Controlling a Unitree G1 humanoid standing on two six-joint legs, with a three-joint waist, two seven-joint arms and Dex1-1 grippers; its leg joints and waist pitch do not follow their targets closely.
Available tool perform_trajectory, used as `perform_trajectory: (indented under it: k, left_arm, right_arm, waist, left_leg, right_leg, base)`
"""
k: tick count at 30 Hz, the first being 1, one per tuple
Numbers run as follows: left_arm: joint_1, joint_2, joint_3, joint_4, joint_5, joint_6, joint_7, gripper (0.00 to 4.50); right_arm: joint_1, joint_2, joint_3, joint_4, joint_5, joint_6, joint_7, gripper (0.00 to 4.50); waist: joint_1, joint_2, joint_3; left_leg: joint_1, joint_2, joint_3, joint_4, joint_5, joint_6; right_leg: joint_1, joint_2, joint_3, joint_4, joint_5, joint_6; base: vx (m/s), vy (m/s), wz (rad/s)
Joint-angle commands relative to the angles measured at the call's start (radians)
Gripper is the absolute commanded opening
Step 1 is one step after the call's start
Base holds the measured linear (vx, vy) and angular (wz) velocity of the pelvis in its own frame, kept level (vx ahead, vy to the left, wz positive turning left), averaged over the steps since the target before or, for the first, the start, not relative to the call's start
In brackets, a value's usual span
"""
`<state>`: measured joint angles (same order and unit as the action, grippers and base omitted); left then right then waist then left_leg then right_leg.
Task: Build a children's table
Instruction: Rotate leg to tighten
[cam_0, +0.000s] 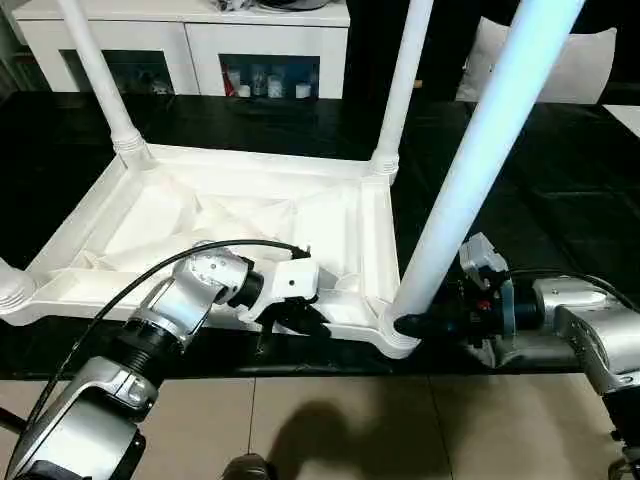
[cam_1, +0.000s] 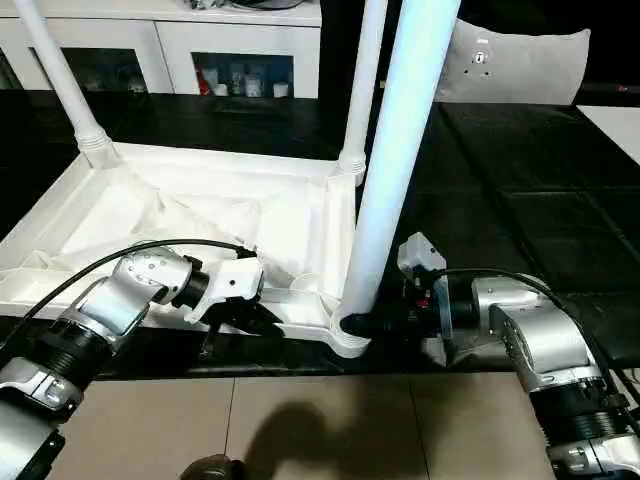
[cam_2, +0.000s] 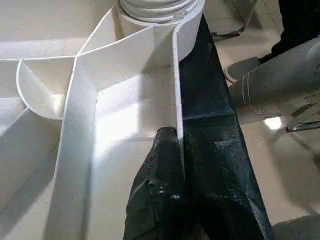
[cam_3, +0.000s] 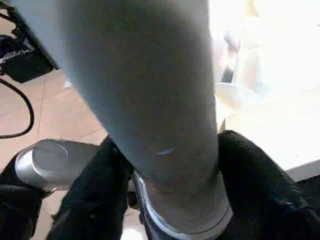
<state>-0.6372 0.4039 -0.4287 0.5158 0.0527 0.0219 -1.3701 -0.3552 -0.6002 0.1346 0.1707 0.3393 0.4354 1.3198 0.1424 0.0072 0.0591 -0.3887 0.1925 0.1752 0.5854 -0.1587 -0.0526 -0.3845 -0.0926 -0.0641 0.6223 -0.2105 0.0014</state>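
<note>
The children's table (cam_0: 250, 160) lies upside down on a black mat, its ribbed underside facing up. Two legs stand in the far sockets (cam_0: 100, 70) (cam_0: 405, 80). A third leg (cam_0: 480, 150) rises from the near right corner socket. My right gripper (cam_0: 420, 325) is at that leg's base, with a black finger (cam_3: 255, 190) pressed against each side of it. My left gripper (cam_0: 300, 318) is shut on the table's near rim (cam_2: 176, 100), pinching the thin wall a little left of that corner.
A white cabinet (cam_0: 190, 40) with glass doors stands behind the mat. A white cushion (cam_0: 580, 60) lies at the back right. Tiled floor runs along the mat's near edge, where a grey shoe (cam_2: 240, 70) shows.
</note>
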Motion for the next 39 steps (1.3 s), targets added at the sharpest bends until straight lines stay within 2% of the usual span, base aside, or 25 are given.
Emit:
perform_trajectory:
  k: [1, 3, 5, 8, 9, 10, 11, 14, 16, 17, 18, 19, 20, 21, 22, 23, 25, 26, 31, 32, 34, 36, 38, 39]
  left_arm:
    - [0.001, -0.010, -0.004, -0.036, -0.016, -0.006, -0.008, 0.00]
    - [0.005, -0.016, 0.003, -0.042, -0.019, 0.017, 0.010, 0.00]
    - [0.008, -0.033, 0.020, -0.043, -0.023, 0.057, 0.047, 0.00]
    - [0.008, -0.067, 0.044, -0.047, -0.029, 0.130, 0.115, 0.00]
    - [0.005, -0.088, 0.055, -0.047, -0.025, 0.171, 0.159, 0.00]
    - [0.003, -0.102, 0.061, -0.046, -0.022, 0.197, 0.187, 0.00]
    - [-0.005, -0.127, 0.073, -0.038, -0.016, 0.223, 0.243, 0.00]
    - [-0.040, -0.211, 0.110, 0.005, 0.002, 0.300, 0.417, 0.00]
    - [-0.046, -0.227, 0.118, 0.011, 0.005, 0.317, 0.449, 0.00]
    - [-0.072, -0.306, 0.145, 0.033, 0.024, 0.365, 0.596, 0.00]
    - [-0.079, -0.336, 0.148, 0.033, 0.029, 0.374, 0.633, 0.00]
    - [-0.079, -0.337, 0.148, 0.033, 0.029, 0.374, 0.633, 0.00]
    - [-0.080, -0.354, 0.149, 0.026, 0.029, 0.375, 0.639, 0.00]
    - [-0.081, -0.355, 0.150, 0.026, 0.029, 0.375, 0.640, 0.00]
    - [-0.081, -0.362, 0.152, 0.023, 0.030, 0.377, 0.645, 0.00]
    - [-0.084, -0.361, 0.144, 0.021, 0.041, 0.364, 0.648, 0.00]
    - [-0.084, -0.350, 0.135, 0.022, 0.047, 0.348, 0.639, 0.00]
    - [-0.080, -0.336, 0.125, 0.019, 0.053, 0.336, 0.627, 0.00]
    - [-0.062, -0.284, 0.093, 0.002, 0.068, 0.290, 0.561, 0.00]
    - [-0.057, -0.264, 0.086, 0.004, 0.070, 0.268, 0.538, 0.00]
    - [-0.047, -0.224, 0.074, 0.007, 0.072, 0.225, 0.486, 0.00]
    - [-0.040, -0.199, 0.065, 0.005, 0.070, 0.197, 0.448, 0.00]
    - [-0.034, -0.170, 0.053, 0.002, 0.065, 0.162, 0.403, 0.00]
    - [-0.027, -0.143, 0.046, -0.002, 0.053, 0.118, 0.346, 0.00]
  right_arm:
    - [-0.001, -0.001, 0.012, -0.014, 0.006, 0.017, 0.012, 2.49]
    - [0.000, 0.013, 0.007, -0.012, 0.005, 0.024, -0.016, 2.22]
    - [-0.004, 0.047, -0.004, 0.003, -0.007, 0.030, -0.088, 2.18]
    - [-0.030, 0.102, -0.016, 0.050, -0.036, 0.061, -0.214, 2.11]
    - [-0.046, 0.131, -0.025, 0.077, -0.050, 0.074, -0.276, 2.07]
    - [-0.056, 0.149, -0.032, 0.094, -0.058, 0.081, -0.314, 2.06]
    - [-0.067, 0.181, -0.045, 0.107, -0.064, 0.101, -0.377, 2.04]
    - [-0.095, 0.276, -0.088, 0.122, -0.098, 0.171, -0.596, 2.03]
    - [-0.100, 0.294, -0.095, 0.125, -0.109, 0.178, -0.638, 2.02]
    - [-0.135, 0.368, -0.134, 0.173, -0.141, 0.185, -0.805, 2.02]
    - [-0.151, 0.391, -0.144, 0.203, -0.155, 0.152, -0.858, 2.02]
    - [-0.151, 0.391, -0.144, 0.203, -0.155, 0.150, -0.858, 2.02]
    - [-0.157, 0.398, -0.140, 0.219, -0.157, 0.110, -0.857, 2.02]
    - [-0.158, 0.398, -0.140, 0.220, -0.157, 0.108, -0.856, 2.35]
    - [-0.160, 0.401, -0.140, 0.225, -0.154, 0.098, -0.849, 2.54]
    - [-0.158, 0.414, -0.151, 0.205, -0.129, 0.121, -0.826, 2.66]
    - [-0.154, 0.413, -0.163, 0.187, -0.114, 0.132, -0.810, 2.69]
    - [-0.149, 0.409, -0.174, 0.174, -0.106, 0.137, -0.796, 2.95]
    - [-0.129, 0.359, -0.172, 0.158, -0.097, 0.108, -0.745, 3.26]
    - [-0.122, 0.332, -0.168, 0.154, -0.096, 0.090, -0.712, 3.48]
    - [-0.107, 0.276, -0.155, 0.148, -0.105, 0.056, -0.635, 3.54]
    - [-0.097, 0.244, -0.146, 0.138, -0.109, 0.038, -0.584, 3.83]
    - [-0.084, 0.210, -0.142, 0.116, -0.104, 0.017, -0.519, 3.91]
    - [-0.074, 0.174, -0.133, 0.096, -0.101, -0.008, -0.454, 3.99]
  waist:
    - [-0.009, -0.014, -0.067]
    - [-0.009, -0.014, -0.067]
    - [-0.011, -0.014, -0.065]
    - [-0.022, -0.015, -0.060]
    - [-0.035, -0.014, -0.055]
    - [-0.038, -0.014, -0.054]
    - [-0.048, -0.012, -0.055]
    - [-0.062, -0.016, -0.058]
    - [-0.066, -0.017, -0.060]
    - [-0.069, -0.009, -0.059]
    - [-0.072, -0.013, -0.060]
    - [-0.071, -0.012, -0.062]
    - [-0.071, -0.013, -0.063]
    - [-0.071, -0.013, -0.066]
    - [-0.071, -0.013, -0.066]
    - [-0.072, -0.014, -0.067]
    - [-0.071, -0.013, -0.067]
    - [-0.070, -0.012, -0.066]
    - [-0.069, -0.011, -0.065]
    - [-0.070, -0.010, -0.066]
    - [-0.066, -0.007, -0.065]
    - [-0.065, -0.008, -0.065]
    - [-0.061, -0.012, -0.066]
    - [-0.059, -0.010, -0.066]
  left_leg:
    - [0.024, 0.043, -0.004, -0.063, -0.179, 0.050]
    - [0.023, 0.042, -0.005, -0.064, -0.178, 0.050]
    - [0.022, 0.042, -0.005, -0.065, -0.182, 0.043]
    - [0.025, 0.038, -0.007, -0.071, -0.237, 0.012]
    - [0.024, 0.037, -0.009, -0.074, -0.266, -0.003]
    - [0.025, 0.037, -0.011, -0.075, -0.278, -0.008]
    - [0.025, 0.036, -0.011, -0.076, -0.278, -0.015]
    - [0.022, 0.032, -0.012, -0.074, -0.251, -0.016]
    - [0.020, 0.030, -0.010, -0.071, -0.231, -0.007]
    - [0.022, 0.029, -0.007, -0.069, -0.214, -0.002]
    - [0.021, 0.027, -0.008, -0.069, -0.212, -0.008]
    - [0.022, 0.027, -0.009, -0.068, -0.206, -0.009]
    - [0.019, 0.027, -0.008, -0.067, -0.192, -0.001]
    - [0.017, 0.027, -0.008, -0.066, -0.167, 0.012]
    - [0.017, 0.027, -0.008, -0.066, -0.167, 0.012]
    - [0.015, 0.024, -0.006, -0.063, -0.128, 0.044]
    - [0.016, 0.025, -0.005, -0.063, -0.118, 0.068]
    - [0.016, 0.027, -0.006, -0.064, -0.119, 0.073]
    - [0.018, 0.031, -0.007, -0.067, -0.140, 0.063]
    - [0.019, 0.031, -0.007, -0.066, -0.139, 0.063]
    - [0.018, 0.031, -0.008, -0.066, -0.140, 0.065]
    - [0.018, 0.033, -0.006, -0.065, -0.145, 0.070]
    - [0.018, 0.033, -0.006, -0.064, -0.144, 0.074]
    - [0.018, 0.034, -0.006, -0.064, -0.139, 0.077]
  right_leg:
    - [0.037, -0.058, 0.041, -0.070, -0.111, -0.247]
    - [0.038, -0.058, 0.041, -0.069, -0.111, -0.247]
    - [0.036, -0.060, 0.042, -0.070, -0.123, -0.245]
    - [0.033, -0.060, 0.042, -0.079, -0.227, -0.227]
    - [0.031, -0.059, 0.042, -0.083, -0.270, -0.218]
    - [0.031, -0.060, 0.042, -0.087, -0.295, -0.212]
    - [0.030, -0.059, 0.043, -0.086, -0.298, -0.208]
    - [0.033, -0.055, 0.043, -0.086, -0.256, -0.205]
    - [0.035, -0.054, 0.043, -0.085, -0.221, -0.206]
    - [0.030, -0.053, 0.046, -0.084, -0.196, -0.211]
    - [0.031, -0.052, 0.044, -0.087, -0.199, -0.212]
    - [0.034, -0.054, 0.043, -0.086, -0.196, -0.212]
    - [0.037, -0.053, 0.043, -0.085, -0.168, -0.212]
    - [0.041, -0.050, 0.042, -0.081, -0.112, -0.216]
    - [0.041, -0.050, 0.042, -0.081, -0.112, -0.216]
    - [0.046, -0.048, 0.041, -0.076, -0.032, -0.228]
    - [0.046, -0.049, 0.040, -0.076, -0.013, -0.237]
    - [0.047, -0.049, 0.039, -0.077, -0.020, -0.239]
    - [0.048, -0.051, 0.040, -0.079, -0.048, -0.235]
    - [0.047, -0.050, 0.040, -0.078, -0.038, -0.240]
    - [0.049, -0.052, 0.039, -0.078, -0.028, -0.241]
    - [0.048, -0.051, 0.039, -0.077, -0.017, -0.245]
    - [0.049, -0.053, 0.039, -0.076, -0.018, -0.248]
    - [0.048, -0.053, 0.039, -0.075, -0.016, -0.250]
  base:
    - [0.000, 0.000, 0.00]
    - [0.000, 0.000, 0.00]
    - [0.000, 0.000, 0.00]
    - [0.000, 0.000, 0.00]
    - [0.000, 0.000, 0.00]
    - [0.000, 0.000, 0.00]
    - [0.000, 0.000, 0.00]
    - [0.000, 0.000, 0.00]
    - [0.000, 0.000, 0.00]
    - [0.000, 0.000, 0.00]
    - [0.000, 0.000, 0.00]
    - [0.000, 0.000, 0.00]
    - [0.000, 0.000, 0.00]
    - [0.000, 0.000, 0.00]
    - [0.000, 0.000, 0.00]
    - [0.000, 0.000, 0.00]
    - [0.000, 0.000, 0.00]
    - [0.000, 0.000, 0.00]
    - [0.000, 0.000, 0.00]
    - [0.000, 0.000, 0.00]
    - [0.000, 0.000, 0.00]
    - [0.000, 0.000, 0.00]
    - [0.000, 0.000, 0.00]
    - [0.000, 0.000, 0.00]
